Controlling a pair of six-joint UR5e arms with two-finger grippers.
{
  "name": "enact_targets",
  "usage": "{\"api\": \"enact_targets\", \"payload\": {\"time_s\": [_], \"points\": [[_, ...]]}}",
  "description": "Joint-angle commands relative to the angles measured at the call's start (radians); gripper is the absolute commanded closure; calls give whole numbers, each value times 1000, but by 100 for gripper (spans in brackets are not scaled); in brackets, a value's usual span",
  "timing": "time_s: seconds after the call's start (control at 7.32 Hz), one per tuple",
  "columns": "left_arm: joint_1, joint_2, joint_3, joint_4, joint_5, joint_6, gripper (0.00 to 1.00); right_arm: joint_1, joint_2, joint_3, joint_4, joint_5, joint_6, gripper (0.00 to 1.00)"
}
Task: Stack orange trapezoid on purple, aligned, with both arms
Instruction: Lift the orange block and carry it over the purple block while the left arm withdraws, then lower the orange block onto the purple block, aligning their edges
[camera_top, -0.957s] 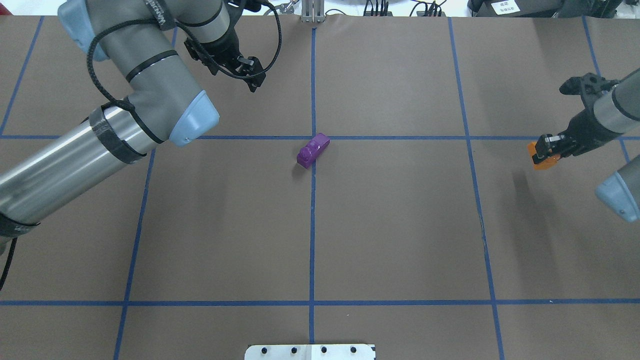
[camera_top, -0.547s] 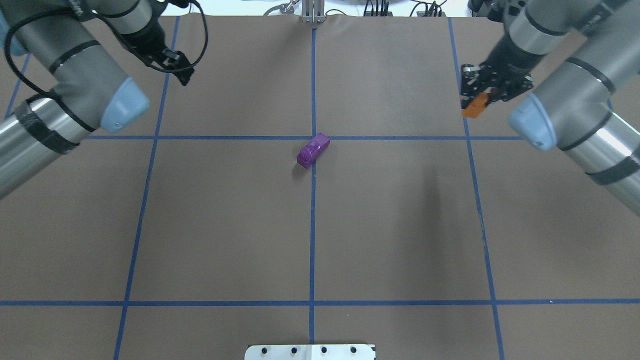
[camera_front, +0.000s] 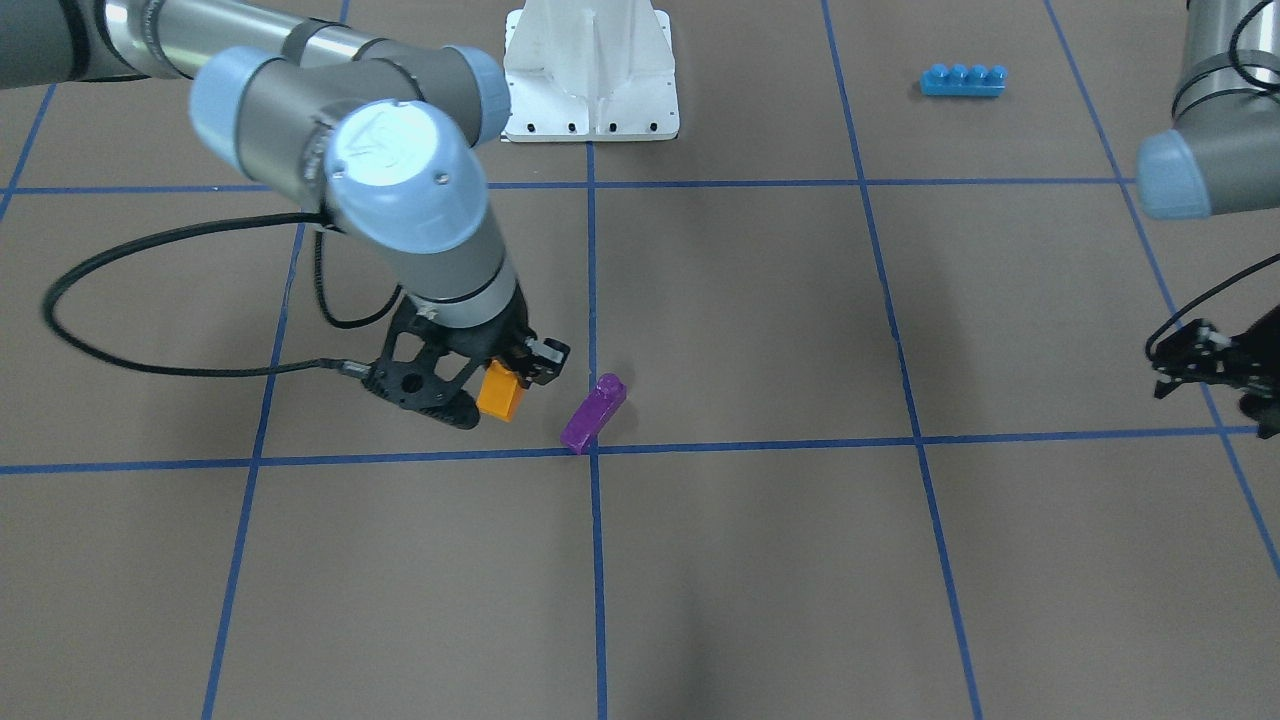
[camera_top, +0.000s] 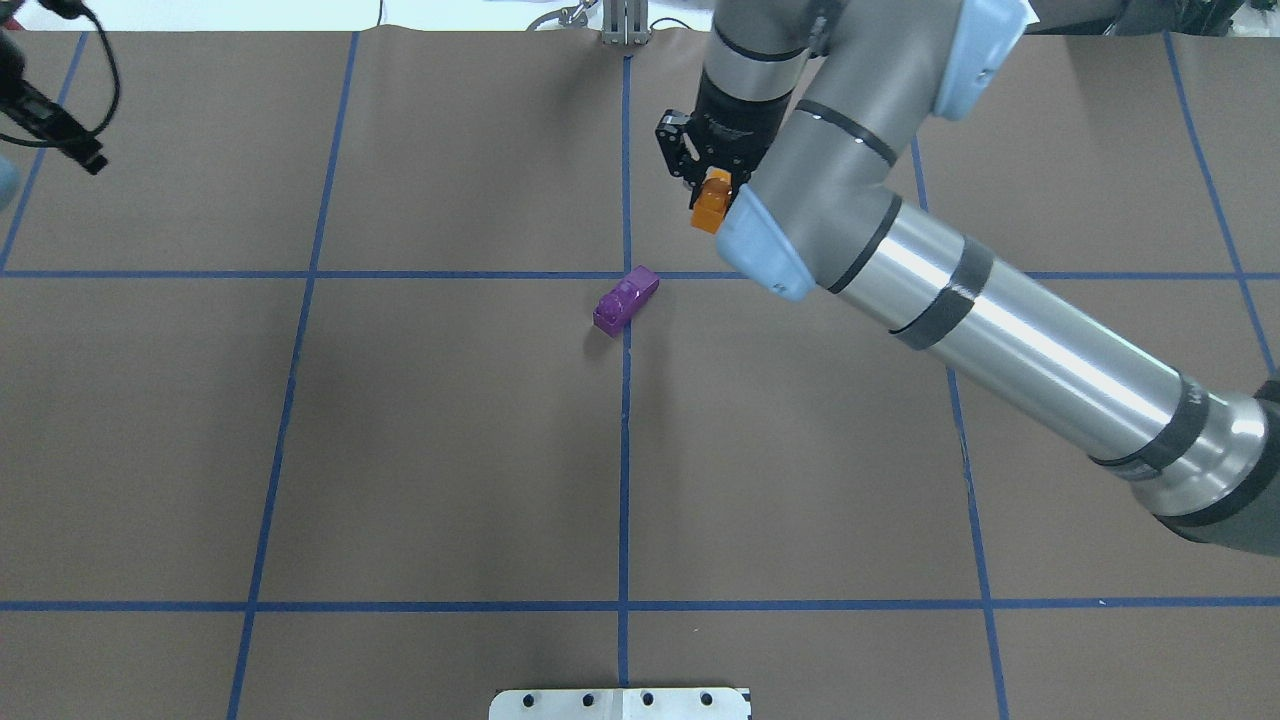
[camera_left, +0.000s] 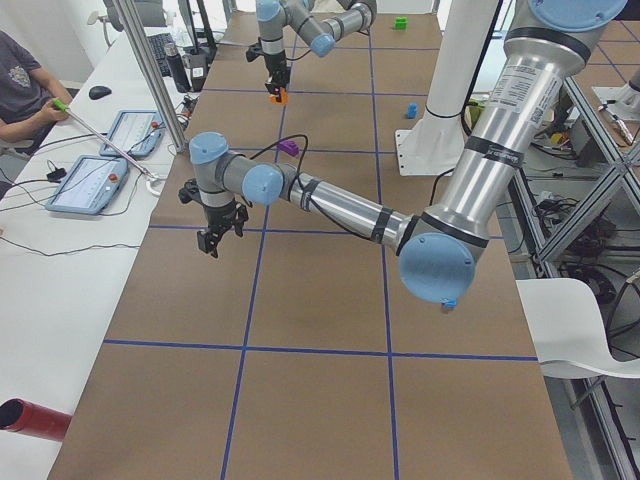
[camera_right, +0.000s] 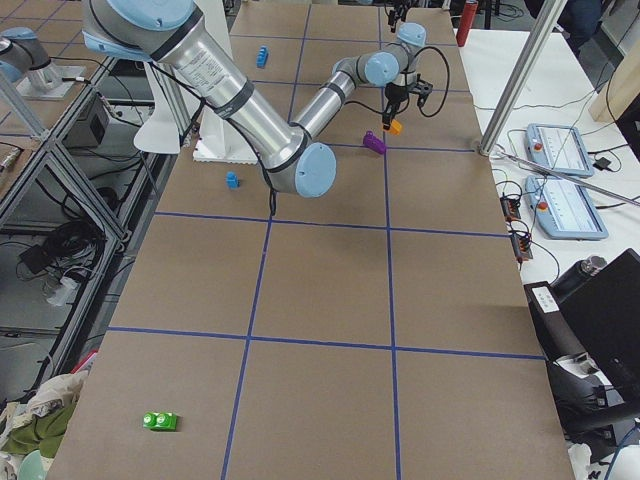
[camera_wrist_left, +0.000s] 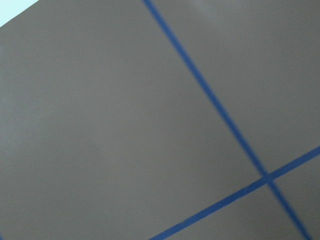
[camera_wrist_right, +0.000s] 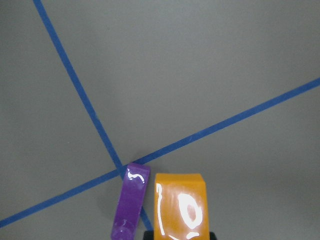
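The purple brick lies on its side at the table's centre, on the crossing of blue tape lines; it also shows in the front view and the right wrist view. My right gripper is shut on the orange trapezoid and holds it above the table, just beyond and to the right of the purple brick. The front view shows the orange trapezoid a short gap from the purple brick. In the right wrist view the orange trapezoid hangs beside it. My left gripper is empty at the far left, fingers apart.
A long blue four-stud brick lies near the robot's base on my left side. The white base mount stands at the near middle edge. A small blue brick and a green brick lie far off.
My right arm has swung from the right edge across to the centre with the orange trapezoid. My left arm has drawn back from the middle to the far left edge.
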Motion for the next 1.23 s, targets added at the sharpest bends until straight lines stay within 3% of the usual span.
{"api": "enact_targets", "payload": {"time_s": [0.0, 0.14, 0.27, 1.09], "points": [[-71, 65, -1, -5, -8, 97, 0, -65, 28, -94, 120, -55, 263, 100], [-71, 69, -1, -6, -8, 97, 0, -84, 27, -155, 229, -59, 345, 100], [-71, 69, 1, -8, -8, 97, 0, -99, 27, -172, 253, -70, 373, 100], [-70, 73, 1, -11, -8, 97, 0, -135, 34, -191, 252, -104, 410, 100]]}}
